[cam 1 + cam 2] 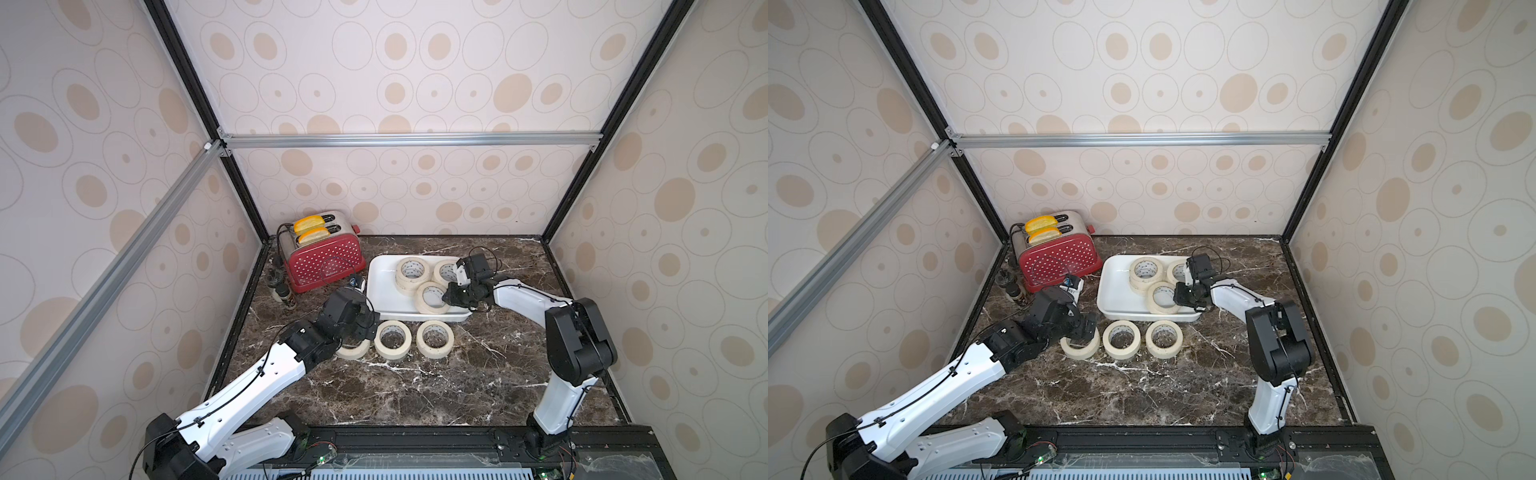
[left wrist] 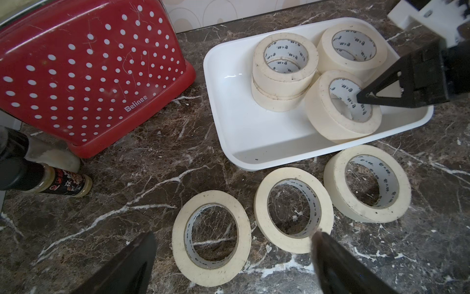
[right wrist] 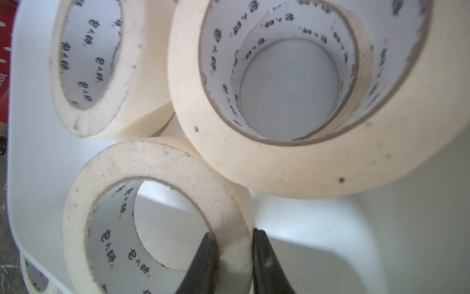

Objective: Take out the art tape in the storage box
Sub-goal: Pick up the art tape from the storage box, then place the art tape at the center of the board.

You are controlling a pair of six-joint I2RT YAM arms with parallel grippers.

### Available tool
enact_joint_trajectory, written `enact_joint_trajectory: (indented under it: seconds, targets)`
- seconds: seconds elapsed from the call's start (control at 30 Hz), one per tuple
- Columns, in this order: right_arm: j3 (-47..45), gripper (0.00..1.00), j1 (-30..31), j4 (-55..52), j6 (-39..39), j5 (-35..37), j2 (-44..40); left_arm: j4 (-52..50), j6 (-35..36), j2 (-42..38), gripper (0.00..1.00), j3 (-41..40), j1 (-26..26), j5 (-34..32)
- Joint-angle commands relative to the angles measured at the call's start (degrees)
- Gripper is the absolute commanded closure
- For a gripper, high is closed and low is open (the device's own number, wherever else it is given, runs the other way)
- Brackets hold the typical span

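Right gripper (image 3: 232,236) pinches 1 art tape (image 3: 152,163) wall in storage box (image 1: 380,286); left gripper (image 2: 234,234) spread; 3 out, approx 5 left.

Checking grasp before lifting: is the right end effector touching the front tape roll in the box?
Touching. The right wrist view shows the right end effector pinching the tape roll, jaws inside and outside its wall.
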Motion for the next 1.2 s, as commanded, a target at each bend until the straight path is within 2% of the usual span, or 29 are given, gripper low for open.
enact_joint_trajectory:
  seconds: [0.0, 0.47, 0.73, 0.93, 1.17]
  targets:
    - [-1.02, 0.91, 0.08, -0.24, -1.22, -1.6, -4.71, -0.83, 0.46, 0.57, 0.01, 2.59, -0.46, -0.17]
    - [-6.04, 0.91, -1.65, -4.84, -6.51, 3.24, -24.27, -1.4, -0.95, 2.45, 0.01, 4.18, -0.44, -1.53]
    - [-10.72, 0.91, -8.36, -7.42, -6.52, 0.23, -32.48, -1.15, -0.89, 3.01, 0.01, 4.22, -0.42, -2.98]
    - [-14.16, 0.91, -9.88, -12.48, -8.9, 3.39, -37.89, -0.85, -0.25, 3.52, 0.01, 4.3, -0.42, -4.1]
    - [-22.59, 0.91, -11.95, -13.91, -8.34, 5.19, -44.23, -0.07, -0.14, 4.35, 0.01, 4.11, -0.46, -3.77]
